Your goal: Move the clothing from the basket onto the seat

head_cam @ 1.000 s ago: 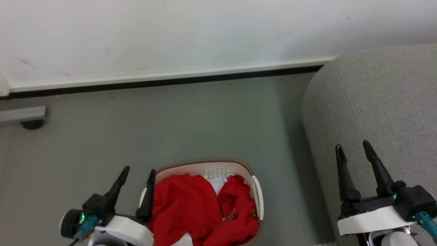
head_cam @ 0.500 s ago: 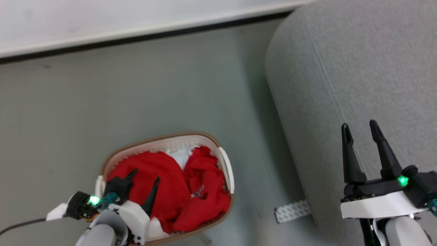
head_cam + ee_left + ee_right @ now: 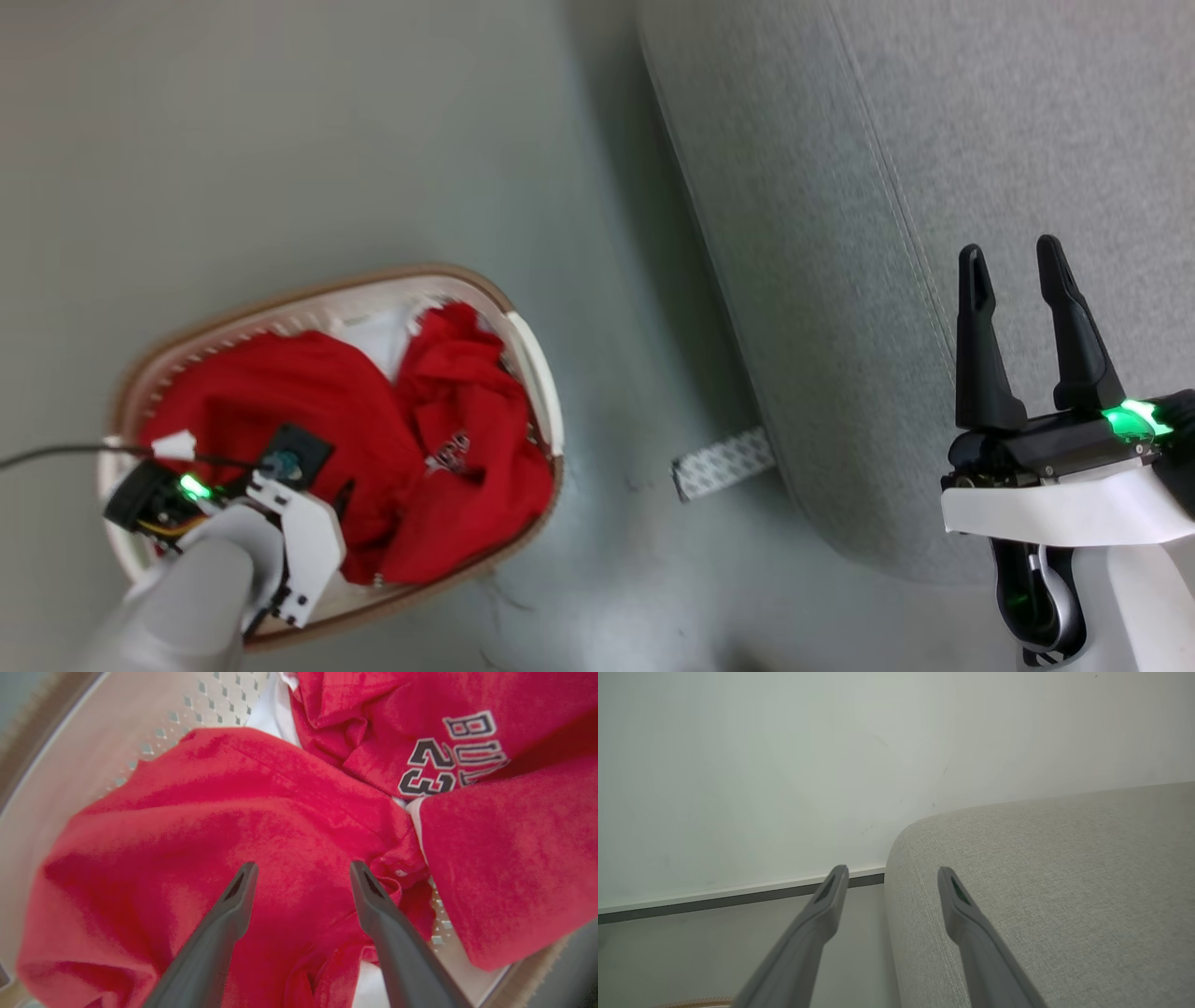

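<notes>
Nearest to us, at 8 o'clock in the head view, our left hand points down into the basket. Its two fingers are spread wide over the clothing, and we cannot tell whether the tips touch the fabric. The clothing, a red heap with white trim, lies inside the basket. Its lettering "23" sits at 2 o'clock from the fingers in the left wrist view. At 4 o'clock our right hand hovers over the seat, a light grey sofa. Its fingers are wide apart, gripping nothing, and point to 12 o'clock just right of the stitched seam.

The basket's perforated wall curves round the heap at 10 o'clock from the left fingers. Between the basket and the seat's rounded edge runs a lane of grey floor, with a patterned strip lying at the seat's foot. Farther off, the right wrist view shows the skirting board and the wall.

Since a second ago, our head camera has dipped, so the wall has left its view. The left hand, then upright beside the basket's left rim, has turned down over the clothing. The right hand stays open above the seat, and the heap lies as it did.
</notes>
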Available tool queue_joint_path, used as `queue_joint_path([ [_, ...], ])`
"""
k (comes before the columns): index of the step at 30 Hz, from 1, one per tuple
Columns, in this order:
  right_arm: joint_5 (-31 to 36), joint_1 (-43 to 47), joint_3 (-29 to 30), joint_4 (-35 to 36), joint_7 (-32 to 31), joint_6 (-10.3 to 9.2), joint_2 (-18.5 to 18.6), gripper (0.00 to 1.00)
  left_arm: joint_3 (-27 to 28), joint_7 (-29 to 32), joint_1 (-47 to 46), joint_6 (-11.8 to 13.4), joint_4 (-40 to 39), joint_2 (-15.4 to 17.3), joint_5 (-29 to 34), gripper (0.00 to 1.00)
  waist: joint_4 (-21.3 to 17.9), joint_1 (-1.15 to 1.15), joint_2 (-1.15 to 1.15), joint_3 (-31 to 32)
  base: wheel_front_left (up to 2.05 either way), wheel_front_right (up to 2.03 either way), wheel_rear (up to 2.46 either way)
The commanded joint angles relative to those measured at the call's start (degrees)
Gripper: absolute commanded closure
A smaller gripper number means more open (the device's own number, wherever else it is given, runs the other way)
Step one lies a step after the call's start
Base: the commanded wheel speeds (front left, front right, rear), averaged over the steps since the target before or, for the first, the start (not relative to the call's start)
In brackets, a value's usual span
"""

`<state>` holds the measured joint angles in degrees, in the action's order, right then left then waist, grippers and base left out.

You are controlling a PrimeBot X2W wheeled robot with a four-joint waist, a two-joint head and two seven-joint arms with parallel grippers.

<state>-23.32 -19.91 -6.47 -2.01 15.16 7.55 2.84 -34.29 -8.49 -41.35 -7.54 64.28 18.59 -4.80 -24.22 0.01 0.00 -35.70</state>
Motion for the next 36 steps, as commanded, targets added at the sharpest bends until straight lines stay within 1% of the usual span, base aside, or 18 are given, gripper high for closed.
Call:
queue_joint_path([
  [1,-0.4,-0.7,-0.1,0.5,0.0,-0.12,0.1,0.0,-0.8,0.4,-1.2,0.1,0.6,0.9,-0.6,0.0,-3.2,-0.01,0.0,-4.5,0.0,0.0,0.0],
  [9,-3.1,-1.6,-1.4,1.7,0.0,-0.12,0.1,0.0,-9.4,7.5,-5.6,0.1,5.2,3.5,-4.4,0.0,-6.2,-0.01,0.0,-10.0,0.0,0.0,0.0],
  [15,-3.0,-1.8,-0.9,2.1,0.0,-0.12,0.1,0.0,-14.3,12.2,-7.3,0.1,6.5,3.8,-6.9,0.0,-6.1,-0.01,0.0,-11.1,0.0,0.0,0.0],
  [16,-3.0,-1.9,-0.9,2.0,0.0,-0.12,0.1,0.0,-14.8,12.3,-7.4,0.1,6.5,3.9,-7.4,0.27,-6.0,-0.01,0.0,-11.2,0.0,0.0,0.0],
  [18,-3.1,-2.1,-1.0,1.7,0.0,-0.12,0.1,0.0,-15.6,12.2,-7.7,0.1,6.6,3.9,-8.5,0.95,-6.1,-0.01,0.0,-11.1,0.0,0.0,0.0],
  [19,-3.1,-2.1,-1.2,1.5,0.0,-0.12,0.1,0.0,-15.8,11.9,-7.6,0.1,6.7,4.0,-9.1,1.0,-6.1,-0.01,0.0,-10.9,0.0,0.0,0.0],
  [21,-3.2,-2.4,-1.5,1.2,0.0,-0.12,0.1,0.0,-16.2,11.2,-7.4,0.1,6.8,4.1,-9.7,1.0,-6.3,-0.01,0.0,-10.3,0.0,0.0,0.0],
  [25,-1.8,-2.5,-0.9,0.8,0.0,-0.12,0.1,0.0,-16.2,7.9,-6.1,0.1,6.8,3.0,-11.8,1.0,-5.1,-0.01,0.0,-7.5,0.0,0.0,0.0],
  [31,1.8,-1.3,0.8,0.0,0.0,-0.12,0.1,0.0,-14.9,3.6,-3.4,0.1,7.6,-0.5,-14.7,1.0,-1.6,-0.01,0.0,0.4,0.0,0.0,0.0],
  [36,4.3,0.5,1.7,-1.0,0.0,-0.12,0.1,0.0,-13.4,-2.1,-1.3,0.1,7.5,-4.2,-17.2,1.0,2.4,-0.01,0.0,8.5,0.0,0.0,0.0],
])
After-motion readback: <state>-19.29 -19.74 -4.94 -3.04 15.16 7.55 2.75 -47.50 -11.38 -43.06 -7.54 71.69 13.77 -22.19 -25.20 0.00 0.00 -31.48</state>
